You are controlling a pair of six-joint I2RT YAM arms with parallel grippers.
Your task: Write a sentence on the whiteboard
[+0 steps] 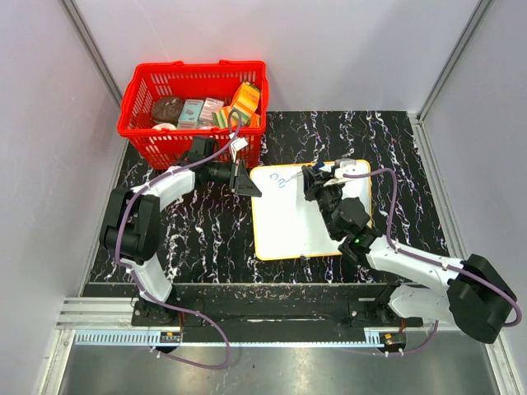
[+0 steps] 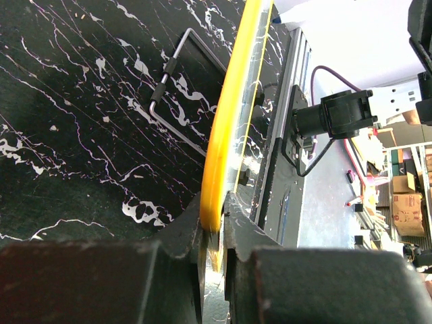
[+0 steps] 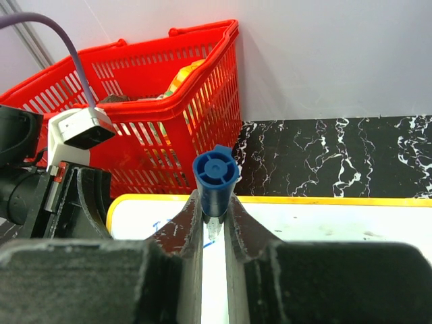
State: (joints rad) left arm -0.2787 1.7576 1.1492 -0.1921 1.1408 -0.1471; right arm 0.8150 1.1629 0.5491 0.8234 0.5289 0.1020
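The whiteboard (image 1: 296, 226) is propped at a slant on the black marbled table, white with a yellow-orange rim. My left gripper (image 1: 249, 183) is shut on its upper left rim; the left wrist view shows the yellow rim (image 2: 233, 135) clamped between my jaws (image 2: 214, 212). My right gripper (image 1: 317, 183) is over the board's top edge, shut on a blue marker (image 3: 215, 182) held tip down on the white surface (image 3: 337, 223). Of the sentence, only a few thin blue strokes (image 1: 280, 179) show near the top left, also in the right wrist view (image 3: 157, 223). No words can be read.
A red basket (image 1: 156, 144) full of packaged goods stands at the table's back left, just behind the left gripper and close to the board's top edge (image 3: 148, 101). Grey walls enclose the table on three sides. The arm bases and rail run along the near edge.
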